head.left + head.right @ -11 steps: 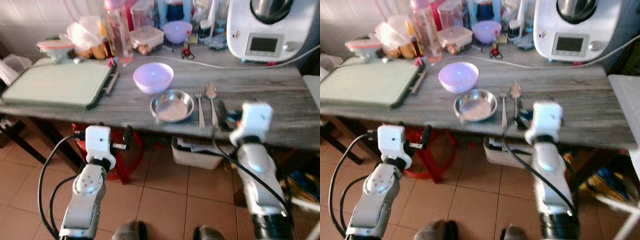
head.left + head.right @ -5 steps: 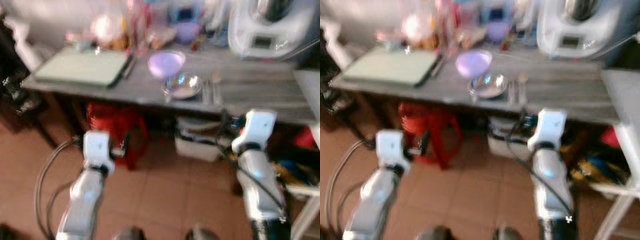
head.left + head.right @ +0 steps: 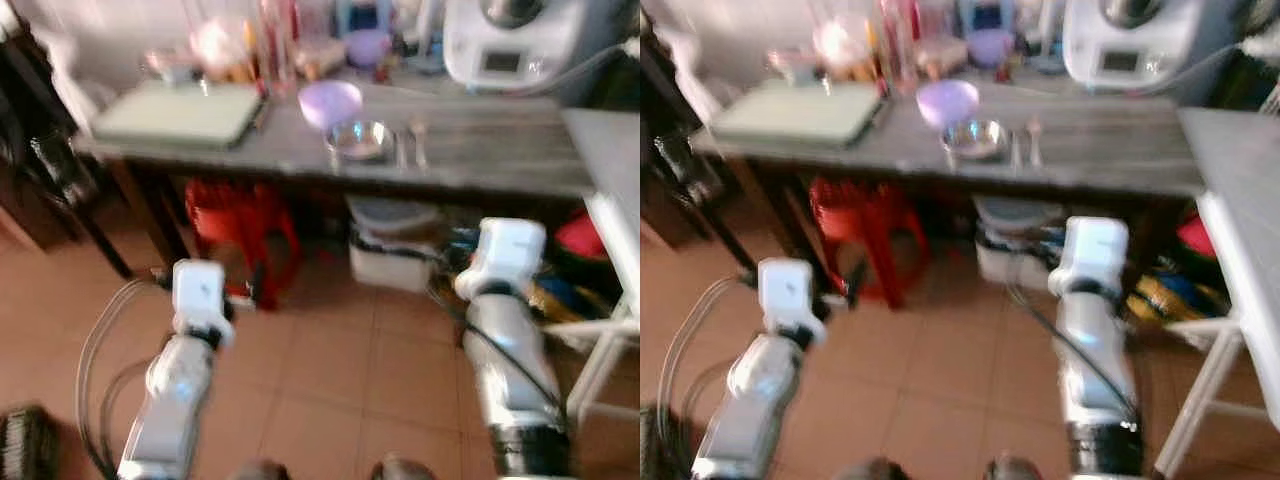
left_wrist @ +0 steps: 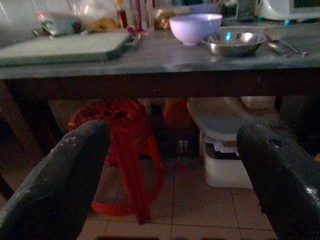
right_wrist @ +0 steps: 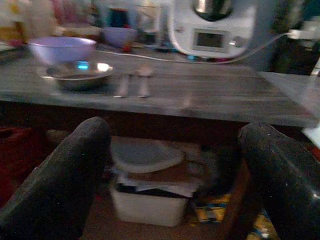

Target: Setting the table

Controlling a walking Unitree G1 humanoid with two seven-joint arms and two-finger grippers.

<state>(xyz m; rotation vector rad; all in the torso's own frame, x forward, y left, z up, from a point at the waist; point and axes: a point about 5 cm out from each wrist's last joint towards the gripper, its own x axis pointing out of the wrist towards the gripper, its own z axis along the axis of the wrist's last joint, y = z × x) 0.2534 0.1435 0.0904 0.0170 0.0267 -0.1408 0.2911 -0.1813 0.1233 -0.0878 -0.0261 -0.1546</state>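
Lilac bowl (image 3: 331, 102) on the grey bench (image 3: 480, 165), steel dish (image 3: 359, 138) touching it at 5 o'clock, fork (image 3: 400, 148) and spoon (image 3: 418, 143) just beside the dish at 3 o'clock. Left claw (image 4: 170, 185) and right claw (image 5: 175, 175) both spread wide, grasping nothing, held low, well apart from the bench. Red stool (image 3: 232, 225) and white box (image 3: 395, 262) underneath.

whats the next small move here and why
Probably keep backing away from the table. Both the left gripper and right gripper hang open and empty, slightly higher than the tabletop edge and apart from it. The purple bowl, steel dish, fork and spoon lie on top, seemingly beyond reach from here.
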